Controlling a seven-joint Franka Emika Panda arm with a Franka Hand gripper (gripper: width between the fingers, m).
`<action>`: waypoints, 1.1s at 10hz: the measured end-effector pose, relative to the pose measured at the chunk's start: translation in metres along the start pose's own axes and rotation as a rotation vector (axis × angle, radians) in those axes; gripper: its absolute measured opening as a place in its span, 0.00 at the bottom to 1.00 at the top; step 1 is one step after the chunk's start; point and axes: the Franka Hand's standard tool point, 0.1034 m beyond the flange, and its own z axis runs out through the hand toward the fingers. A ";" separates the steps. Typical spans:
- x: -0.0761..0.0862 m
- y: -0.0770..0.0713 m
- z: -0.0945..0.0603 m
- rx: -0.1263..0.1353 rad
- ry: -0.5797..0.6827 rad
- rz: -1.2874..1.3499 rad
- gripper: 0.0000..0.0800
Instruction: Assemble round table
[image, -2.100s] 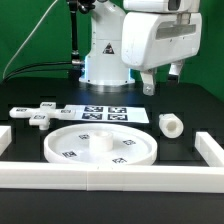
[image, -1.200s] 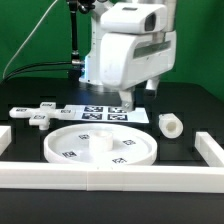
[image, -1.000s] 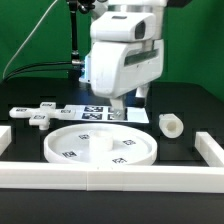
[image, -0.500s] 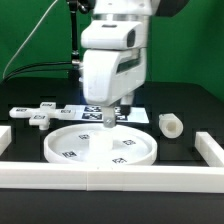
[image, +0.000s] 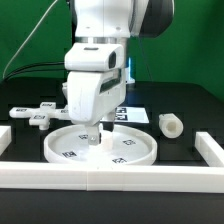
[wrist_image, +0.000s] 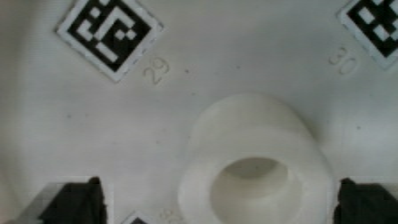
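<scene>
The large round rimmed disc (image: 66, 137) lies flat near the front of the table, with a raised socket (wrist_image: 254, 150) at its centre. My gripper (image: 100, 137) hangs just over that socket, and in the wrist view (wrist_image: 222, 205) it is open and empty. Its dark fingertips (wrist_image: 75, 200) stand wide apart on either side of the socket, clear of it. The short thick cylinder leg (image: 171, 125) lies on the table at the exterior view's right of the disc. The small flat cross-shaped foot (image: 33, 116) lies at the exterior view's left.
The marker board (image: 128, 112) lies behind the disc, partly hidden by my arm. White border rails run along the front (image: 110, 178), the right (image: 212, 150) and the left (image: 4, 134). Square tags (wrist_image: 107, 35) are printed on the disc's face.
My arm has swung from the back right toward the exterior view's left and come down over the middle of the disc. The parts have not moved.
</scene>
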 end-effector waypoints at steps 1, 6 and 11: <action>-0.001 -0.001 0.004 0.006 -0.001 0.002 0.81; -0.002 -0.004 0.009 0.016 -0.003 0.002 0.64; 0.000 -0.004 0.008 0.017 -0.002 0.004 0.51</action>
